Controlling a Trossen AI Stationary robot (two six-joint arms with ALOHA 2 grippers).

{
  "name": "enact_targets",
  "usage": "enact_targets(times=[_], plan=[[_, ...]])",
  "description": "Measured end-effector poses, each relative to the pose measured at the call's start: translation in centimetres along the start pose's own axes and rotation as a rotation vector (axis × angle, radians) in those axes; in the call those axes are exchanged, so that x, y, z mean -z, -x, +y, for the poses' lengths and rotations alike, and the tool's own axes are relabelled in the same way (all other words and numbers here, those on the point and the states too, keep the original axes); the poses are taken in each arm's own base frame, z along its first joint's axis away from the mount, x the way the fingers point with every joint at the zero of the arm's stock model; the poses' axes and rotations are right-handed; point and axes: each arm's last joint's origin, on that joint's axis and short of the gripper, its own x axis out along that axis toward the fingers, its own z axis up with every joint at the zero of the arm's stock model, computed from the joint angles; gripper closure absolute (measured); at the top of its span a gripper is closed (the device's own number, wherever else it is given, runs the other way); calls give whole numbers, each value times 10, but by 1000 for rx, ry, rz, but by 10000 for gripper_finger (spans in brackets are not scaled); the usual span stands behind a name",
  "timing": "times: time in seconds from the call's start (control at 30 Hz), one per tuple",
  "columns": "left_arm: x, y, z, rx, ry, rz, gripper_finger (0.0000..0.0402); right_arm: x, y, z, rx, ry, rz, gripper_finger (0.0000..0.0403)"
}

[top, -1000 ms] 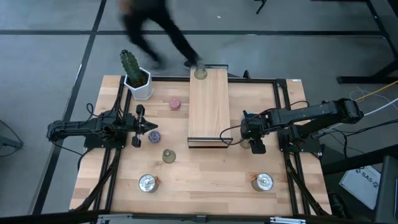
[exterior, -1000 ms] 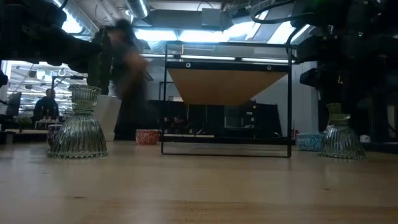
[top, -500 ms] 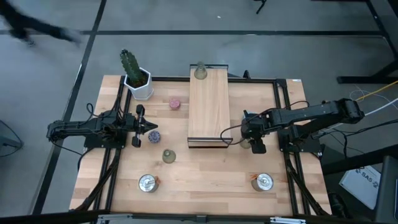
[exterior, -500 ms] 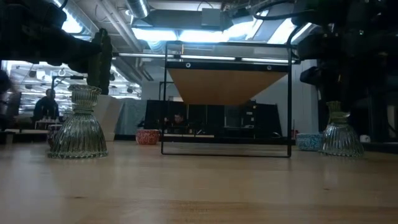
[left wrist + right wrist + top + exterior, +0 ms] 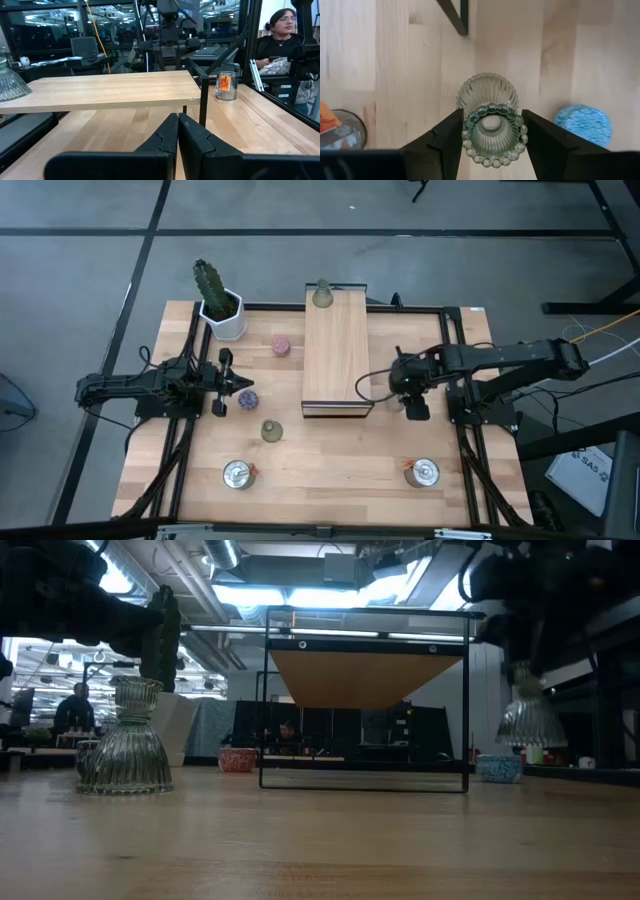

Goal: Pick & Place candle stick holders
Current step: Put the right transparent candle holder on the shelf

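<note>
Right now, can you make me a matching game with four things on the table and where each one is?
Things:
1. cactus
2. pink holder
3. purple holder
4. green holder in the right gripper

Places:
A. lifted off the table, between two dark fingers
B. just in front of the shut left gripper
C. in a white pot at the far left corner
D. on the table between the white pot and the wooden board

Pairs: 1-C, 2-D, 3-B, 4-A
</note>
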Motion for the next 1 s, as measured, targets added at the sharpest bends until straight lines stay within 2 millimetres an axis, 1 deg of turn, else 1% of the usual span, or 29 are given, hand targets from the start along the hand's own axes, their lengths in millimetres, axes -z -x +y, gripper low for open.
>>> enact_targets(times=[0.43,0.67,1.0], plan=[[0,0,0,0,0,0,395,-11,49,-15,24,-63,-11,214],[0,0,0,0,0,0,395,-16,75,-22,39,-76,-51,214],[0,0,0,0,0,0,395,-27,96,-40,69,-121,-44,214]])
